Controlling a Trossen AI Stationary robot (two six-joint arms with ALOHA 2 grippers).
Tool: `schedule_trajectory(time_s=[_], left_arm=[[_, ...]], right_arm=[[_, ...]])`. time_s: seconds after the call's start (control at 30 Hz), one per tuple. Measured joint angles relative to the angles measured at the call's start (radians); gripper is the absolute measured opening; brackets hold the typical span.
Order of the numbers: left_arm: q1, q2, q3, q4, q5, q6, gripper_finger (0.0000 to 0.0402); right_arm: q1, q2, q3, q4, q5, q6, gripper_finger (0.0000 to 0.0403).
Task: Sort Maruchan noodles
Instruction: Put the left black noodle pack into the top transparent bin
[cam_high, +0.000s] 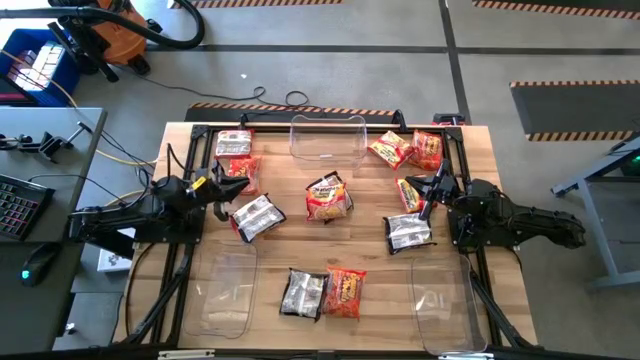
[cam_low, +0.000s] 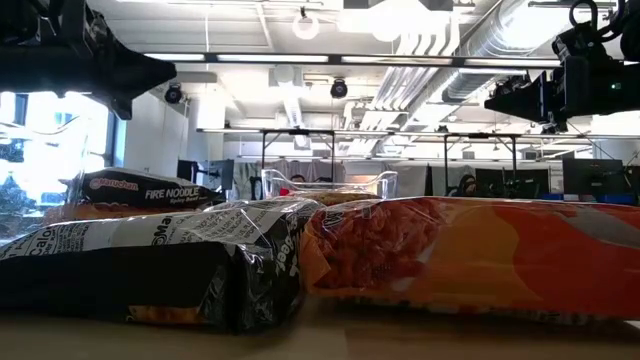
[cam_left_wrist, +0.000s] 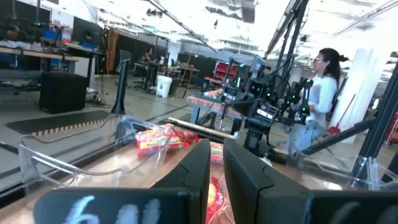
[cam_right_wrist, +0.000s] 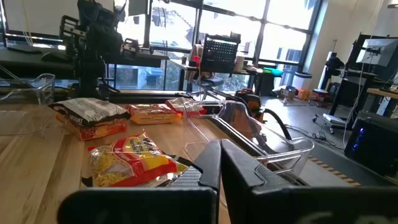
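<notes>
Maruchan noodle packets lie flat and scattered over the wooden table (cam_high: 375, 260). Dark silver ones (cam_high: 257, 216) (cam_high: 408, 232) (cam_high: 303, 293), orange ones (cam_high: 345, 292) (cam_high: 390, 150) (cam_high: 427, 148) and a red-and-yellow one (cam_high: 328, 197) show from above. My left gripper (cam_high: 225, 187) (cam_left_wrist: 217, 146) hangs level above the table's left side, shut to a narrow slit, with nothing in it. My right gripper (cam_high: 430, 190) (cam_right_wrist: 220, 144) hangs level above the right side, shut and empty. Each points toward the table's middle, clear of the packets.
Three clear plastic bins stand on the table: one at the far middle (cam_high: 327, 137), one at the near left (cam_high: 225, 290), one at the near right (cam_high: 443, 300). A person (cam_left_wrist: 320, 93) stands in the room beyond the table.
</notes>
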Motion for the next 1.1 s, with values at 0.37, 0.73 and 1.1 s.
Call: schedule_trajectory(time_s=[0.37,0.73,1.1], left_arm=[[-0.001,0.029,0.007,0.170,0.119,-0.071,0.0035],[-0.076,0.422,0.228,-0.188,0.014,-0.045,0.0035],[-0.150,0.961,0.553,-0.559,-0.069,-0.066,0.0090]], right_arm=[[0.000,0.000,0.000,0.000,0.000,0.000,0.0000],[0.000,0.000,0.000,0.000,0.000,0.000,0.0000],[0.000,0.000,0.000,0.000,0.000,0.000,0.0000]])
